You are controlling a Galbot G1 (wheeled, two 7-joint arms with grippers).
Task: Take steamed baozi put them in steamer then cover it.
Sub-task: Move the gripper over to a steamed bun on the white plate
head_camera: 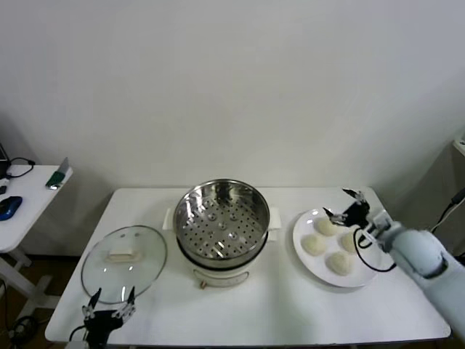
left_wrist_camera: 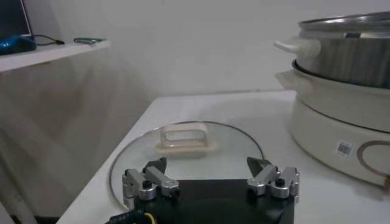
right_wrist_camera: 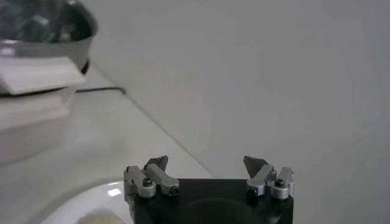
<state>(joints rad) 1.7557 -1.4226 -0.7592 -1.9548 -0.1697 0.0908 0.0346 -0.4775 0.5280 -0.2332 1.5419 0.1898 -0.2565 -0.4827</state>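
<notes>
The steamer [head_camera: 218, 195] stands mid-table with its perforated tray bare; it also shows in the left wrist view [left_wrist_camera: 341, 91]. Several steamed baozi [head_camera: 314, 245] lie on a white plate [head_camera: 301, 231] to its right. My right gripper [head_camera: 343, 206] hovers open over the plate's far edge, above the farthest baozi [head_camera: 325, 226], fingers empty [right_wrist_camera: 206, 164]. The cover [head_camera: 123, 262], a glass lid with a cream handle [left_wrist_camera: 183, 139], lies flat to the steamer's left. My left gripper [head_camera: 109, 304] is open and empty at the cover's near rim [left_wrist_camera: 207, 167].
A white side table [head_camera: 29, 196] with a blue mouse [head_camera: 9, 207] stands at the far left, apart from the work table. A wall runs close behind. The plate sits near the table's right edge, and the left gripper is at the front edge.
</notes>
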